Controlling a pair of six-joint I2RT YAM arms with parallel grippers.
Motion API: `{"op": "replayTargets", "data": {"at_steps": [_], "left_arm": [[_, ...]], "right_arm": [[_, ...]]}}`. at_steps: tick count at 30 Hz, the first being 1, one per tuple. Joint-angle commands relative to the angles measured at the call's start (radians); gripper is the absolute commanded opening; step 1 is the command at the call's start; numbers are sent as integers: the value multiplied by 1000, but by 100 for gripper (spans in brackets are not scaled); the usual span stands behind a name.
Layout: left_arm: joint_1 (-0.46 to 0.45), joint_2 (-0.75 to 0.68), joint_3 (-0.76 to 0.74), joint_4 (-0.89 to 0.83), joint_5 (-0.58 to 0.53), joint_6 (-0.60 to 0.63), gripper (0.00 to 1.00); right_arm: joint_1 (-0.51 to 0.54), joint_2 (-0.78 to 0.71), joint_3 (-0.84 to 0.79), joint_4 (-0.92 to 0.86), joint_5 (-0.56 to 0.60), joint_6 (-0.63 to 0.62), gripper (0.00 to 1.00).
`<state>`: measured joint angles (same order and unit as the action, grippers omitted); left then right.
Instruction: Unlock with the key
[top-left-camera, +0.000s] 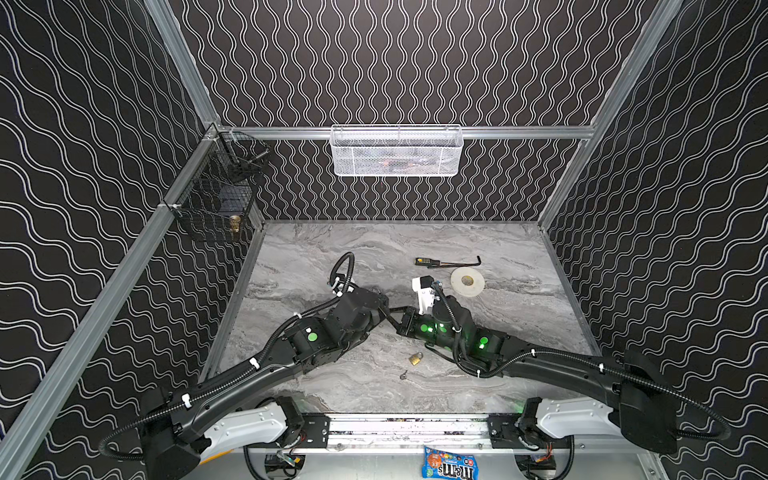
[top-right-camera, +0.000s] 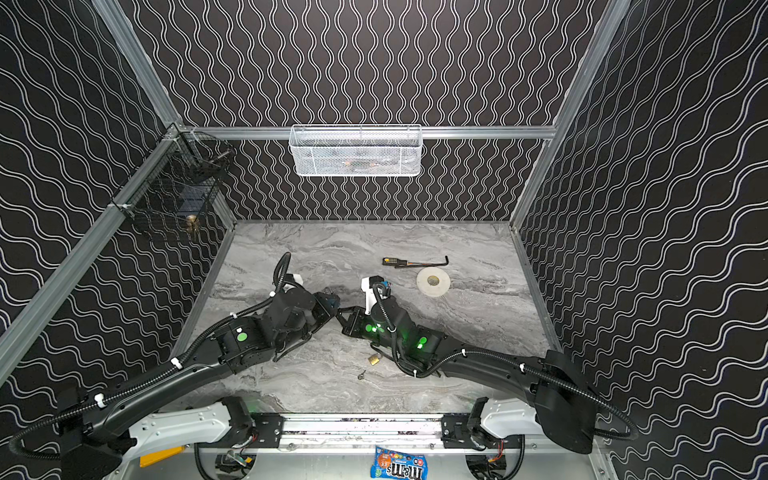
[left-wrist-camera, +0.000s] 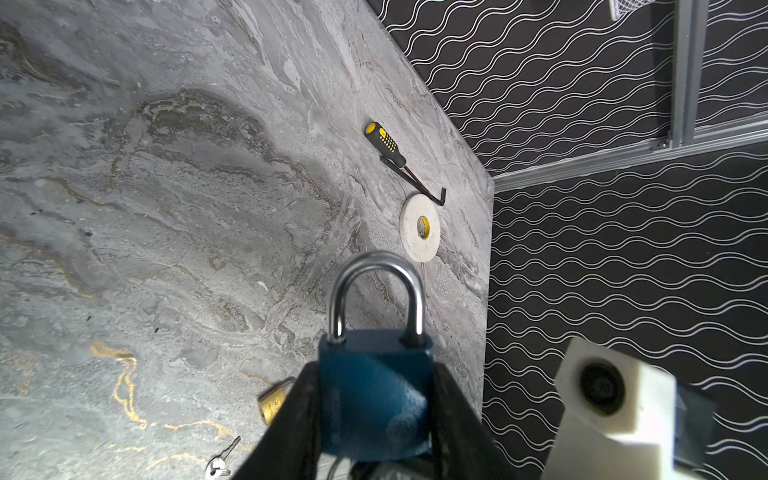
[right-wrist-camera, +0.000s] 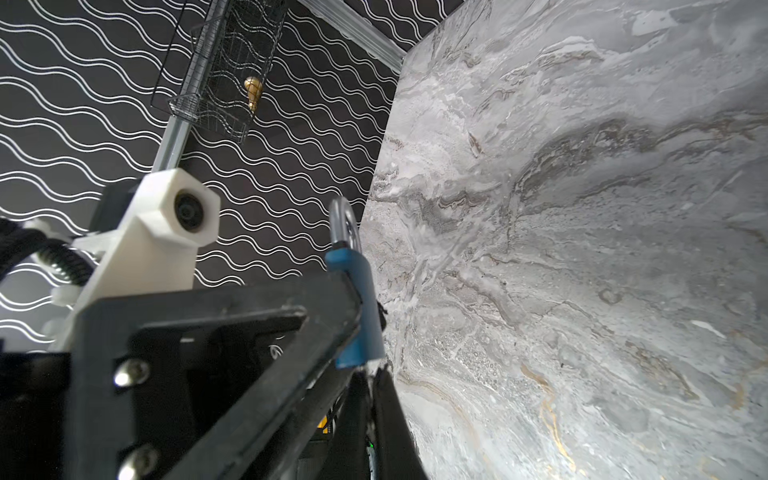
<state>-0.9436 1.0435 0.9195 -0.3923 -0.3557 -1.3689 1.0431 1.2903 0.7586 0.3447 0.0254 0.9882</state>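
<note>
The left hand (left-wrist-camera: 374, 386) grips a blue padlock (left-wrist-camera: 376, 361) by its body, shackle closed, above the tabletop (top-left-camera: 374, 249). The right hand (right-wrist-camera: 374, 384), pinched closed, sits at the padlock's underside; whether it holds anything is hidden. A key (top-left-camera: 404, 375) lies on the tabletop near a brass padlock (top-left-camera: 415, 358).

Marble table (top-left-camera: 299, 245) is bare far left; screwdriver (top-left-camera: 427, 262) and tape roll (top-left-camera: 467, 281) clutter the back just right of centre, key (top-left-camera: 404, 375) lies near front.
</note>
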Motion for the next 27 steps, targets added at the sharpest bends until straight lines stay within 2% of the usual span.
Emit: {"op": "replayTargets", "data": {"at_steps": [1,5,9,15,20,27], "left_arm": [[-1,-19,-15,107,74,-48,0],[-1,-53,-78,192,101,-83,0],[-1,-69,-111,257,120,-107,0],[-3,-66,-119,299,101,-113,0],[-4,-53,-160,393,104,-158,0],[-4,-61,-157,402,70,-155,0]], "right_arm": [[0,-13,-44,206,-32,58,0],[0,-26,-99,345,-28,146,0],[0,-23,-86,286,-22,217,0],[3,0,-134,374,-13,303,0],[19,-6,-160,400,26,335,0],[25,-5,-208,442,38,372,0]]}}
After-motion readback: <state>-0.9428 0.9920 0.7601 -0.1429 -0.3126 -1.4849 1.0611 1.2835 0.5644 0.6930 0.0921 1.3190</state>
